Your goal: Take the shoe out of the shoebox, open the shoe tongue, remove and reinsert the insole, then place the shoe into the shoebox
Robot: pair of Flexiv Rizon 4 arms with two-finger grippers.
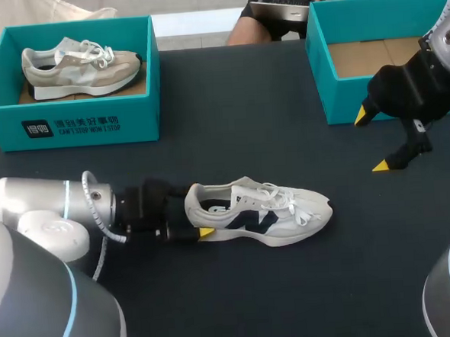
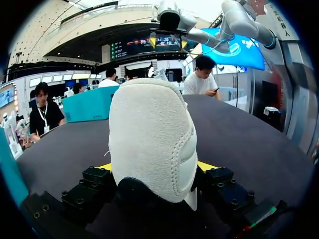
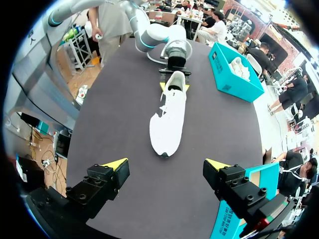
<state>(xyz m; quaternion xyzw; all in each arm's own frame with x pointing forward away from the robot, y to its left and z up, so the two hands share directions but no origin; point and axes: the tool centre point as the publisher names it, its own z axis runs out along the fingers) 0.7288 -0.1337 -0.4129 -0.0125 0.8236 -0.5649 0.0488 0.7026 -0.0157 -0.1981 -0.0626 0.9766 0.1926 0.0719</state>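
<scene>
The left arm [image 1: 44, 206] comes in low from the left side and lies almost level with the dark desk [image 1: 230, 122]. The left jaws are closed on the heel of a white shoe [image 1: 262, 212] with a navy side mark, one yellow fingertip [image 2: 104, 167] pressed against each side of the heel. The shoe stands on its sole near the middle of the desk. Its toe points away from the left arm and its laces are loose.

The right arm [image 1: 415, 88] reaches in from the right and hangs above the desk, just in front of the right shoebox [image 1: 323, 94]. The right jaws are spread wide and hold nothing.

There are two arms, two shoes and two teal shoeboxes. The left shoebox [image 1: 69, 124] sits at the far left corner with a beige shoe [image 1: 77, 64] inside it. The right shoebox sits at the far right, its brown cardboard floor showing.
</scene>
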